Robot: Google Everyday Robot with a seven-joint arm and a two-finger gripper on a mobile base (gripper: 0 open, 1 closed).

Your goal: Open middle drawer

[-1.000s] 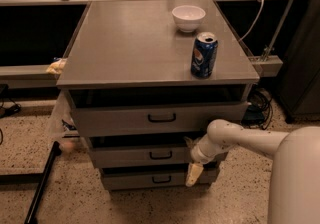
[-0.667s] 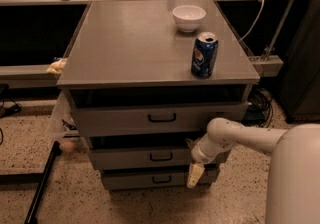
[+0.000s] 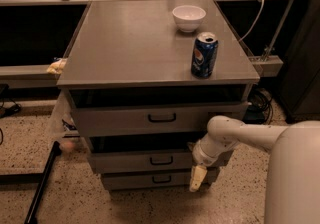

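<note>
The middle drawer [image 3: 130,162] is the second of three grey fronts in the cabinet, with a small black bar handle [image 3: 161,160]. It stands out a little, with a dark gap above it. My gripper [image 3: 197,178] hangs down at the right end of this drawer's front, its pale tip reaching over the bottom drawer [image 3: 135,180], to the right of the handle. My white arm [image 3: 235,133] reaches in from the right. The taller top drawer [image 3: 115,118] sits above.
On the cabinet top [image 3: 130,43] stand a white bowl [image 3: 188,17] and a blue soda can [image 3: 204,55]. A black pole [image 3: 42,185] leans on the floor at left. Cables [image 3: 260,100] lie at right. My white body [image 3: 295,178] fills the lower right.
</note>
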